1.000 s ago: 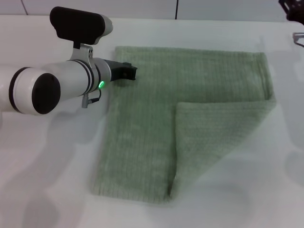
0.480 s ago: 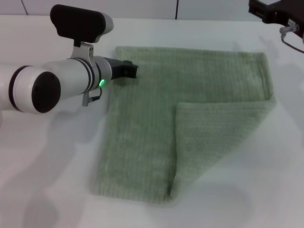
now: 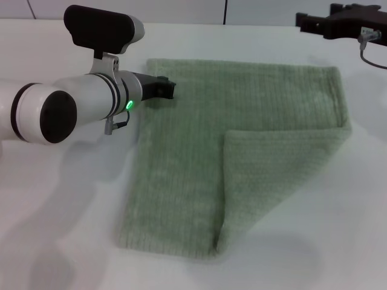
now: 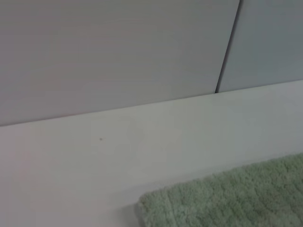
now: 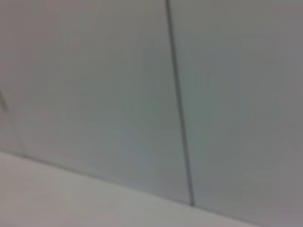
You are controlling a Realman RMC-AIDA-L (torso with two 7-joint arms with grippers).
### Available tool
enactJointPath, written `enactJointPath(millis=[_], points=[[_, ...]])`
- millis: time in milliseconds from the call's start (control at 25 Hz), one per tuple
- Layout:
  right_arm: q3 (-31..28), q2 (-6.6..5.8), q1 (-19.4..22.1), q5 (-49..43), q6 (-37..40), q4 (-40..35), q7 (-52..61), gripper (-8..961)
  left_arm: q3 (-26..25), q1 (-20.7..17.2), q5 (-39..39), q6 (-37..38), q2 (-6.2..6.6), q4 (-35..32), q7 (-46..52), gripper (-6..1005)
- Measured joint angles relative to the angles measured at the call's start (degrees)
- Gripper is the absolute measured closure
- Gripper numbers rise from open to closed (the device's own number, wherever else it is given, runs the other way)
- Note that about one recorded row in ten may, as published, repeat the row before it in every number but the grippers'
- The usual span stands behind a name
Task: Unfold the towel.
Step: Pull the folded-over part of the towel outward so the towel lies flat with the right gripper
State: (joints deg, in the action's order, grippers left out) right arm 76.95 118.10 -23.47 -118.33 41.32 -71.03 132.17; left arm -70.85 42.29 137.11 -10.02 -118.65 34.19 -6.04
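The left gripper point(image 3: 162, 89) is in the upper left of the head view, at the end of the big white arm, and its dark tip lies at the left edge of the towel point(image 3: 199, 151) near the upper left corner. Whether its fingers are apart or closed on the cloth cannot be told. The towel is spread on the white table point(image 3: 72, 229) in the middle of the frame, but one part at the lower right is folded over onto it. So the task seems partly done; this flap is left to open. The right gripper point(image 3: 314, 23) is small in the upper right corner, above the table, apart from the towel; it is open.
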Motion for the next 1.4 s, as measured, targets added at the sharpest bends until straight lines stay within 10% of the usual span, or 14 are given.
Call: enactJointPath(millis=[760, 1400], points=[[-8.41, -4.84, -15.24, -1.51, 34.81, 9.19, -1.36, 146, 0.01, 0.08, 0.00, 0.14, -0.01, 0.07, -0.02, 1000], [-7.72, -3.47, -24.19, -10.33, 39.43, 17.66, -3.49, 145, -0.42, -0.02, 0.00, 0.08, 0.09, 0.68, -0.02, 1001]])
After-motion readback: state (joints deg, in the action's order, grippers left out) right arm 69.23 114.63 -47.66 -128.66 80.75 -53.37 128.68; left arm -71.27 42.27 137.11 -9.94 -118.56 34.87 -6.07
